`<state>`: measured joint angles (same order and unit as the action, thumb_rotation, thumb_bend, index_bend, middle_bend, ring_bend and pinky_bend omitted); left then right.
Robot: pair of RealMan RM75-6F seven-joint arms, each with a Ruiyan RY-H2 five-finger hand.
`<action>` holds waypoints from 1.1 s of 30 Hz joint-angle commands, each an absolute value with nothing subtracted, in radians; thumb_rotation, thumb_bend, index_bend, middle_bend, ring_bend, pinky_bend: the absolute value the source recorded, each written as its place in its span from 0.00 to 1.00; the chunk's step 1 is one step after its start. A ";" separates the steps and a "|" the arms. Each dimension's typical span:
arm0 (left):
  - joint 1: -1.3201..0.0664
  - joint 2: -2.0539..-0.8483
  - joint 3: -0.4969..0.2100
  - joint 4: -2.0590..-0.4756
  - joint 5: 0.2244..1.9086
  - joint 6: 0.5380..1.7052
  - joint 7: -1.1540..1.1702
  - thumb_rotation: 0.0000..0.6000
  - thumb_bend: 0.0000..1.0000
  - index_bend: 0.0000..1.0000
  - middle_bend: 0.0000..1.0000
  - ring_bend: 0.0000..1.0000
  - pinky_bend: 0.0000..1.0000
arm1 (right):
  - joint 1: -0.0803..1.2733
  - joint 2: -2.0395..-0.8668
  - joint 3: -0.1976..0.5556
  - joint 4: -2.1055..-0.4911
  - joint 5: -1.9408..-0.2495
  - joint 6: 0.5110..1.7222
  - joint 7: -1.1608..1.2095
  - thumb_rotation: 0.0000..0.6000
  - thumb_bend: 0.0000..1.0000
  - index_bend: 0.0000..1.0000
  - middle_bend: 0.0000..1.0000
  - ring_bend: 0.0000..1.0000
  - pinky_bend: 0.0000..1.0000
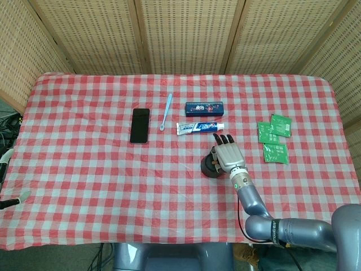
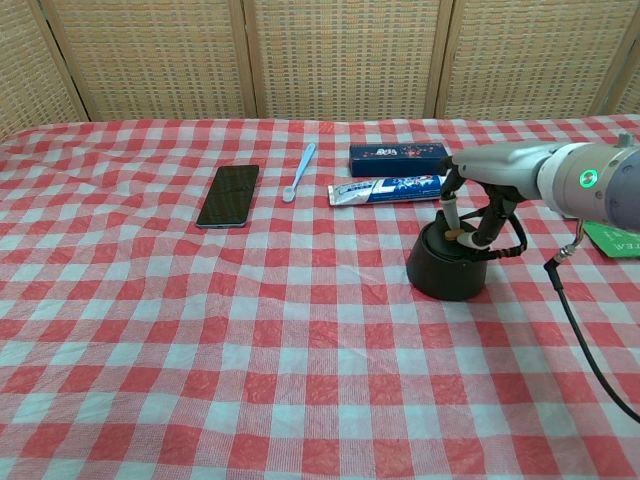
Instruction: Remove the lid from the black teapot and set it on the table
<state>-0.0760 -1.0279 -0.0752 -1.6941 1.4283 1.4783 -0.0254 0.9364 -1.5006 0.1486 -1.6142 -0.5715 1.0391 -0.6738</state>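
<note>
1. The black teapot (image 2: 447,266) stands on the red-and-white checked tablecloth (image 2: 250,330), a little right of the table's middle in the chest view.
2. Its lid (image 2: 455,236) shows only as a small tan knob on top of the pot, between the fingers; whether it is seated or raised off the rim cannot be told.
3. The right hand (image 2: 473,212) reaches over the teapot from about 3 o'clock, palm down, and its fingers (image 2: 450,210) come down onto the top of the pot, closing round the tan knob in a pinch.
4. In the head view the same hand (image 1: 227,154) covers the right half of the teapot (image 1: 208,165), so the lid is hidden there.
5. The left hand appears only as a sliver at the left edge of the head view (image 1: 7,200); how its fingers lie cannot be told.
6. At 12 o'clock from the teapot lies a toothpaste tube (image 2: 388,190), and beyond it a dark blue box (image 2: 397,153).
7. At about 10 o'clock a pale blue toothbrush (image 2: 299,170) lies beside a black phone (image 2: 229,195), the two apart.
8. At about 2 o'clock from the teapot, in the head view, green sachets (image 1: 273,138) sit clustered, well apart from the hand.
</note>
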 commanded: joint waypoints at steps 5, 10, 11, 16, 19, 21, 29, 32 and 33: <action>-0.075 -1.026 -0.073 -1.695 1.434 1.480 -0.029 1.00 0.00 0.00 0.00 0.00 0.00 | 0.926 -1.446 0.177 -1.735 -0.674 1.081 -0.645 1.00 0.63 0.68 0.05 0.00 0.00; -0.073 -1.024 -0.070 -1.701 1.444 1.488 -0.029 1.00 0.00 0.00 0.00 0.00 0.00 | 0.937 -1.449 0.172 -1.776 -0.695 1.090 -0.675 1.00 0.63 0.68 0.05 0.00 0.00; -0.072 -1.024 -0.069 -1.702 1.447 1.490 -0.028 1.00 0.00 0.00 0.00 0.00 0.00 | 0.946 -1.458 0.170 -1.779 -0.695 1.091 -0.692 1.00 0.63 0.68 0.05 0.00 0.00; -0.067 -1.018 -0.068 -1.703 1.449 1.497 -0.040 1.00 0.00 0.00 0.00 0.00 0.00 | 0.990 -1.526 0.164 -1.736 -0.669 1.106 -0.783 1.00 0.63 0.68 0.05 0.00 0.00; -0.065 -1.014 -0.070 -1.698 1.441 1.495 -0.053 1.00 0.00 0.00 0.00 0.00 0.00 | 1.011 -1.581 0.171 -1.692 -0.626 1.112 -0.817 1.00 0.63 0.68 0.05 0.00 0.00; -0.066 -1.013 -0.071 -1.696 1.437 1.492 -0.061 1.00 0.00 0.00 0.00 0.00 0.00 | 1.022 -1.609 0.171 -1.663 -0.605 1.112 -0.837 1.00 0.63 0.68 0.04 0.00 0.00; -0.074 -1.011 -0.077 -1.691 1.423 1.475 -0.069 1.00 0.00 0.00 0.00 0.00 0.00 | 1.055 -1.702 0.156 -1.565 -0.570 1.090 -0.891 1.00 0.63 0.68 0.03 0.00 0.00; -0.076 -1.013 -0.077 -1.690 1.421 1.469 -0.065 1.00 0.00 0.00 0.00 0.00 0.00 | 1.061 -1.720 0.149 -1.544 -0.567 1.080 -0.905 1.00 0.60 0.61 0.01 0.00 0.00; -0.077 -1.013 -0.077 -1.690 1.420 1.468 -0.064 1.00 0.00 0.00 0.00 0.00 0.00 | 1.063 -1.723 0.147 -1.540 -0.567 1.075 -0.908 1.00 0.54 0.50 0.00 0.00 0.00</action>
